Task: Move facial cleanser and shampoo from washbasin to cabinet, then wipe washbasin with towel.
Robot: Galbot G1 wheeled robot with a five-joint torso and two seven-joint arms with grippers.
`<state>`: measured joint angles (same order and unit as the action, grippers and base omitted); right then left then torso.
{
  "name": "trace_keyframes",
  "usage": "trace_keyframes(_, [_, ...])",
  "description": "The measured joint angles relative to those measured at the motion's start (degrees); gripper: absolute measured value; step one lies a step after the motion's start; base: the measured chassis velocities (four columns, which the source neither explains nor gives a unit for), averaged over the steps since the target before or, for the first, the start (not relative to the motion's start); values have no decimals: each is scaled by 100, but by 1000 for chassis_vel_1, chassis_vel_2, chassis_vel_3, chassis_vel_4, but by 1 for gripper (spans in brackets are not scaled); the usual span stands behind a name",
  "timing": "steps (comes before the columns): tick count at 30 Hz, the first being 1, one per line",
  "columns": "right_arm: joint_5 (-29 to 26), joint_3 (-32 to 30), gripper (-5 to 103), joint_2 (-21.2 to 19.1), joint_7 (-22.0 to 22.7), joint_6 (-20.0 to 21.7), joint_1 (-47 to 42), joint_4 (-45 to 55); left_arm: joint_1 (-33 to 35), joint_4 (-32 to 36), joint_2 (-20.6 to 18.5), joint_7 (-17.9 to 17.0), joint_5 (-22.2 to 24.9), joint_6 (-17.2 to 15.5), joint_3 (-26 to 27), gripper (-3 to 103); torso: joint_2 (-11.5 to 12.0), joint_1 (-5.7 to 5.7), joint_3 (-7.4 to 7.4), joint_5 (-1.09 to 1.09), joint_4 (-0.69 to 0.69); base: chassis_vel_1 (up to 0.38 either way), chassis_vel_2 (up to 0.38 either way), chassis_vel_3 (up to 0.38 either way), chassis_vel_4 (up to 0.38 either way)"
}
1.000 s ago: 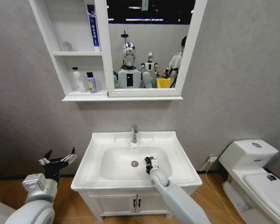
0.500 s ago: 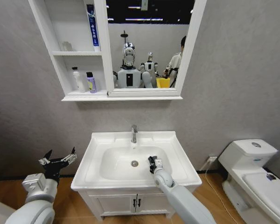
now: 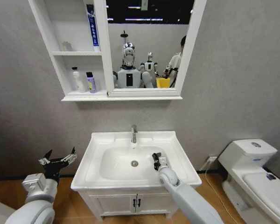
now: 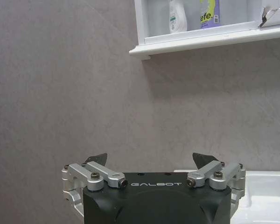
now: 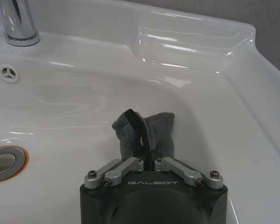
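Towel [image 5: 144, 133], a small dark grey folded cloth with a black edge, is pinched in the right claw [image 5: 148, 161], whose fingers are closed narrowly on it. In the head view that right claw [image 3: 157, 160] sits inside the oval bowl of the white rectangular ceramic washbasin [image 3: 102, 140], on the bowl's right slope, to the right of the round drain [image 3: 134, 164] and in front of the chrome tap [image 3: 134, 133]. The cloth presses against the white wall of the bowl [image 5: 214, 116]. The left claw [image 3: 59, 161] hangs parked off the washbasin's left side, its fingers spread wide. Up on the wall, the tall white open-shelf cabinet [image 3: 56, 58] beside the mirror holds a white bottle [image 3: 77, 80] and a purple bottle [image 3: 91, 82] on its lowest shelf.
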<state>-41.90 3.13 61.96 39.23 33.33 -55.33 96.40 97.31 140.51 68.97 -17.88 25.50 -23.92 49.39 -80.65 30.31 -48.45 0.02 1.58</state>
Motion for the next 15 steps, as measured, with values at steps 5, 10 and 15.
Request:
trace_keyframes(5, [-32,12,5,87,-11,-4,17,-131,0,0,0,0,0,0,0,100,0,0,0,-2,1,0,0,0,0])
trace_keyframes(10, [-24,66,5,288,-40,-44,47,-297,0,0,0,0,0,0,0,100,0,0,0,-1,1,0,0,0,0])
trace_keyframes(15, [76,157,5,639,-100,-101,94,-558,0,0,0,0,0,0,0,100,0,0,0,-1,1,0,0,0,0])
